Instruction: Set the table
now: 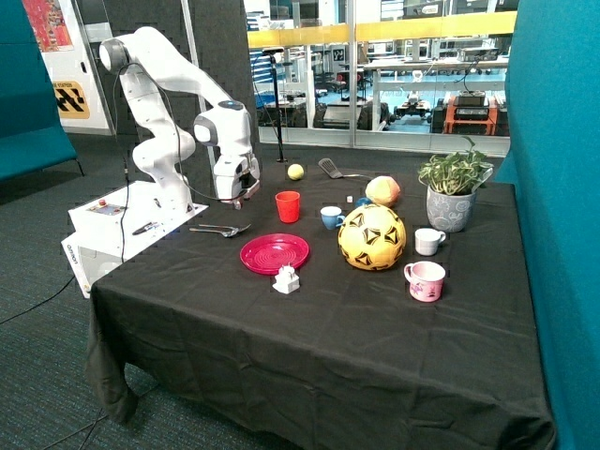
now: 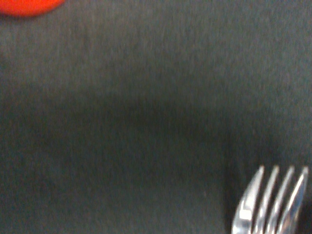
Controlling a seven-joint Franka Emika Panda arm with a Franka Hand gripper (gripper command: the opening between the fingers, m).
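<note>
Tool (image 1: 238, 198) hovers above the tabletop (image 1: 319, 337) near its edge by the robot, beside a fork (image 2: 270, 204); fingers empty.

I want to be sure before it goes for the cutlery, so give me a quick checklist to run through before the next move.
1. Gripper over bare table beside the cutlery: ok.
2. Fork in wrist view, tines at the edge, not centred: not ok.
3. Gripper holding anything: no.
4. Red plate free, nothing on it: ok.
5. Red cup upright, apart from the gripper: ok.
6. Small white object at the plate's rim, touching or not: cannot tell.
</note>
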